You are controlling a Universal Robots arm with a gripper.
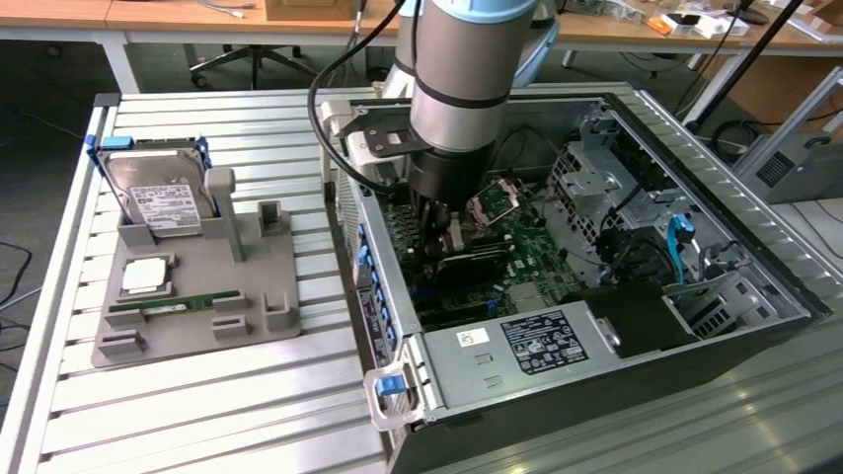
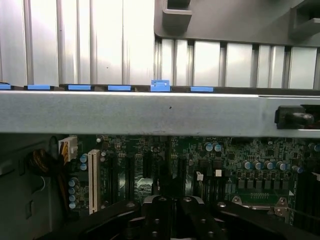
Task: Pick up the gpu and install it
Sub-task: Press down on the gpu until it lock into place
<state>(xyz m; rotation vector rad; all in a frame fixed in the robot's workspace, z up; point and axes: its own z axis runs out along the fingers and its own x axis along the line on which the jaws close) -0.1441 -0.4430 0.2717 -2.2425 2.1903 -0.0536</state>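
As it hangs over the motherboard (image 1: 527,247), the hand (image 1: 445,229) is closed.

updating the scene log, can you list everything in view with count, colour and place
computer case: one, grey metal, open, on the exterior view's right half of the slatted table
circuit board: one, green, on the case floor
graphics card: one, dark, inside the case under the end effector
power supply: one, silver with a white label, at the case's near end
slot clips: several, blue, along the case edge
parts holder: one, grey, on the table at the exterior view's left
hard drive: one, silver with a white label, leaning at the holder's far end
memory stick: one, green, lying low on the holder
end effector: one, black, shut, down inside the case
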